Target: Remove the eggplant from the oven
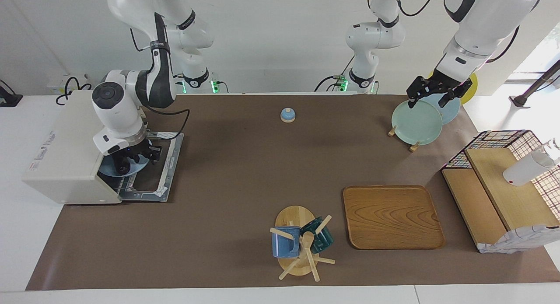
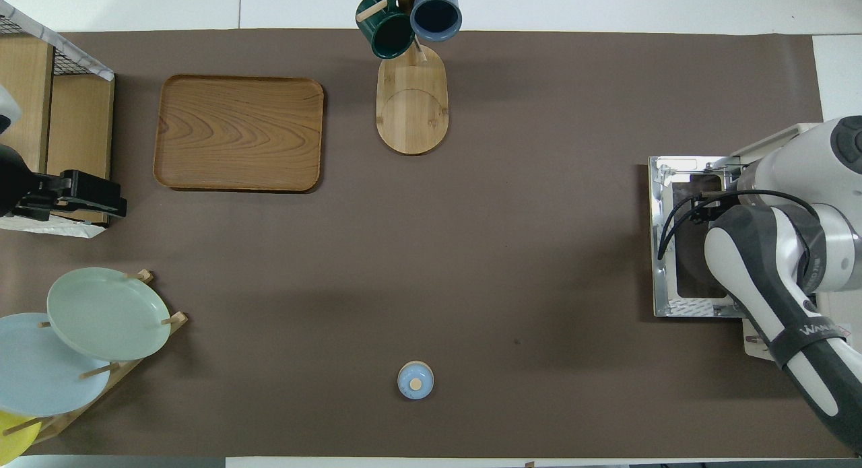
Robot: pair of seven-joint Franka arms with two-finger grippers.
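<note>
1. The small dark purple-black eggplant (image 1: 124, 166) was seen only in part, as a dark rounded shape on a round blue plate (image 1: 114, 169) at the mouth of the boxy off-white toaster oven (image 1: 65, 146); the right arm's wrist hid most of it.
2. The oven stood at the right arm's end of the table, with its glass door (image 1: 162, 170) folded down flat on the brown mat.
3. The right gripper (image 1: 139, 155) was lowered over the plate at the oven's opening; its fingers were parted and closing, but whether the eggplant was grasped could not be told.
4. The left gripper (image 1: 431, 94) was held with its fingers spread wide and nothing between them, high above the table between the wooden plate rack and the wooden shelf at the left arm's end.
5. A small blue bell (image 1: 287, 115) sat nearest the robots at mid-table; a rectangular wooden tray (image 1: 391, 216) and a wooden mug tree (image 1: 302, 242) lay farther off.
</note>
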